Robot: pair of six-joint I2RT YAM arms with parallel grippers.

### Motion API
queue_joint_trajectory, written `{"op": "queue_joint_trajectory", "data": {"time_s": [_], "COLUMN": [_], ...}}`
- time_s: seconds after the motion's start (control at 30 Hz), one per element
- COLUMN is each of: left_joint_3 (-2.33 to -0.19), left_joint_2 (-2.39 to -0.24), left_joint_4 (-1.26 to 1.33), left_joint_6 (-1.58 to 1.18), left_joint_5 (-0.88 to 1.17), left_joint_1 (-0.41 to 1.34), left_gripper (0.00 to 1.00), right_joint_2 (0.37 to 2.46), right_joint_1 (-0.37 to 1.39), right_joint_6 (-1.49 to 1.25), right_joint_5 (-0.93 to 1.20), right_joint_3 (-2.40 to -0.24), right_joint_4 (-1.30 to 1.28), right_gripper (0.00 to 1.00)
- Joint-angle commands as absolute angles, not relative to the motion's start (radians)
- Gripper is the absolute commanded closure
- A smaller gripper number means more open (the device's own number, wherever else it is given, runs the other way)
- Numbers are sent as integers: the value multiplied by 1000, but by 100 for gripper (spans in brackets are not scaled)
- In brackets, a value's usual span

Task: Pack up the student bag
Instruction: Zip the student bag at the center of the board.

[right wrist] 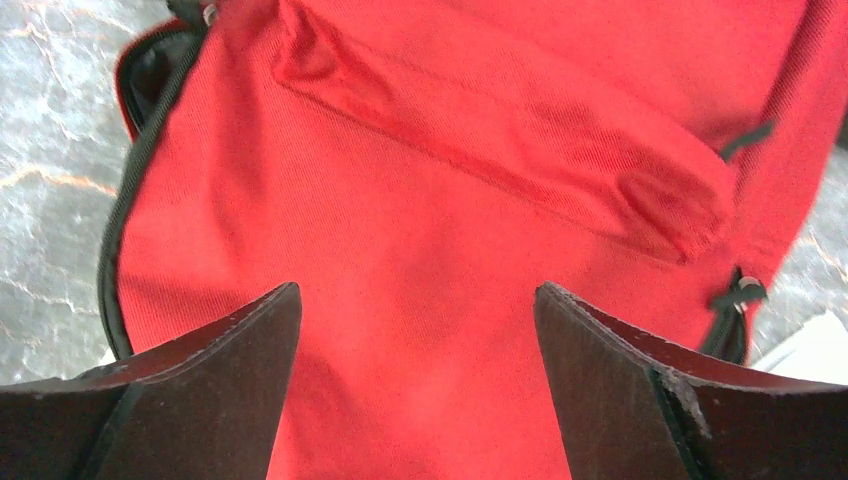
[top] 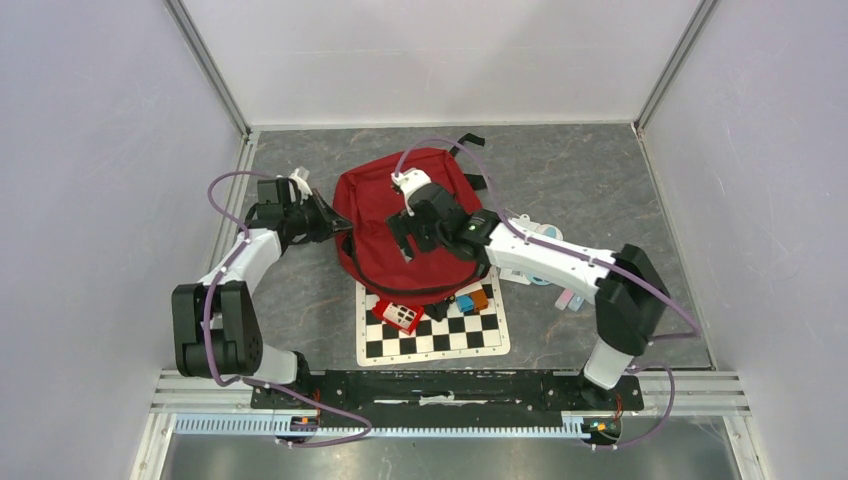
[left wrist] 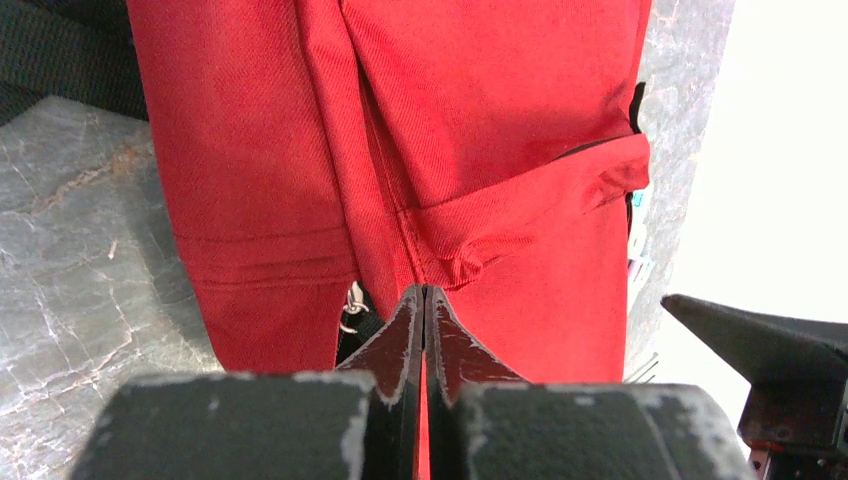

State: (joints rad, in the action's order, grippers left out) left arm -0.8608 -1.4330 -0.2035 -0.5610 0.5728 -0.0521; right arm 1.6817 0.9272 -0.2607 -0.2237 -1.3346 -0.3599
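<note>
The student bag (top: 375,215) is a red backpack lying flat in the middle of the grey floor, its near end overlapping a chessboard. My left gripper (top: 338,222) is at the bag's left edge. In the left wrist view it (left wrist: 424,292) is shut on a puckered fold of the red fabric (left wrist: 480,120), near a seam and a small metal zip ring (left wrist: 352,308). My right gripper (top: 405,243) hovers over the bag's front. In the right wrist view it (right wrist: 418,290) stands open, its fingers wide apart above the red cloth (right wrist: 420,230) below a pocket flap (right wrist: 520,130).
A black-and-white chessboard (top: 440,335) lies just in front of the bag, with a red-and-white item (top: 398,316) and blue (top: 465,301) and orange (top: 480,297) blocks on it. Pale items (top: 545,235) sit to the bag's right under the right arm. White walls enclose the floor.
</note>
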Motion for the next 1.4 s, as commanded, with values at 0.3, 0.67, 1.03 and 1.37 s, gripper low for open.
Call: {"op": "queue_joint_trajectory", "data": {"time_s": [0.3, 0.67, 1.03, 1.37], "left_joint_3": [-809, -801, -770, -648], "left_joint_2": [-1336, -1320, -1293, -1123], "left_joint_4": [-215, -209, -187, -164], "left_joint_6": [-532, -535, -555, -590], "left_joint_5": [598, 601, 631, 632], "left_joint_1": [-58, -63, -58, -21], "left_gripper": [98, 98, 98, 98], "right_joint_2": [1968, 2202, 2252, 2256], "right_joint_1": [983, 983, 983, 971], "right_joint_6": [-245, -118, -134, -165], "right_joint_5": [-229, -323, -337, -327], "right_joint_3": [-1613, -1779, -1831, -1847], "right_joint_4": [-132, -90, -56, -55], "right_gripper": [19, 44, 100, 100]}}
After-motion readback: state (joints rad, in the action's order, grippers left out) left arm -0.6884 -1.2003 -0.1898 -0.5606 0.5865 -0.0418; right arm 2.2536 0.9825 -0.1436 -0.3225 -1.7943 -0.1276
